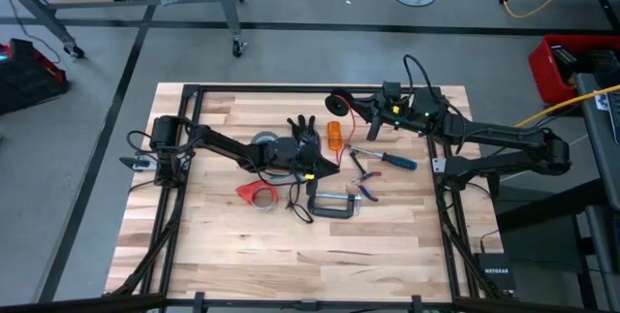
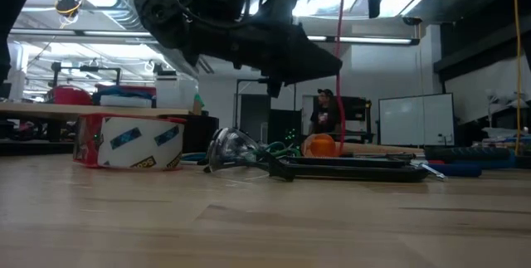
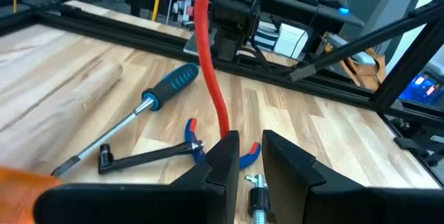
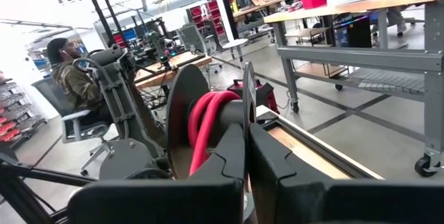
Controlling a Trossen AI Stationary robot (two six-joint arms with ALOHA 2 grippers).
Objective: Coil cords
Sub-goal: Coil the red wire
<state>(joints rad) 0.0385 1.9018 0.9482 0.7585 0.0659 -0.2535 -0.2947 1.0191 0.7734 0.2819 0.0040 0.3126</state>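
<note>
A red cord (image 1: 346, 131) runs from a black spool (image 1: 339, 103) at the table's far middle down to my left gripper (image 1: 331, 165). My right gripper (image 1: 356, 108) is shut on the spool, which carries red coils (image 4: 208, 120). My left gripper (image 3: 244, 148) is shut on the cord a little above the table. The rest of the cords, with black finger-like plug ends (image 1: 303, 127) and green wires (image 2: 282, 147), lie on the table beside the left gripper. My left gripper holds the red cord (image 3: 223, 128) at its fingertips; the left finger hides the place of contact. The cord (image 2: 338, 110) rises from the fingers toward the spool, nearly straight. In the low view it also hangs below the gripper toward the table. My right gripper pinches the rim of the spool's nearer flange (image 4: 248, 102) between its two fingers, coming level from the table's right. The spool is lifted clear of the table, its flanges on edge.
A grey tape roll (image 1: 263, 141), a red tape dispenser (image 1: 254, 194), a black clamp (image 1: 334, 204), a blue-handled screwdriver (image 1: 392, 159), red-handled pliers (image 1: 366, 182) and an orange object (image 1: 334, 136) lie mid-table. People sit in the room beyond (image 4: 69, 78).
</note>
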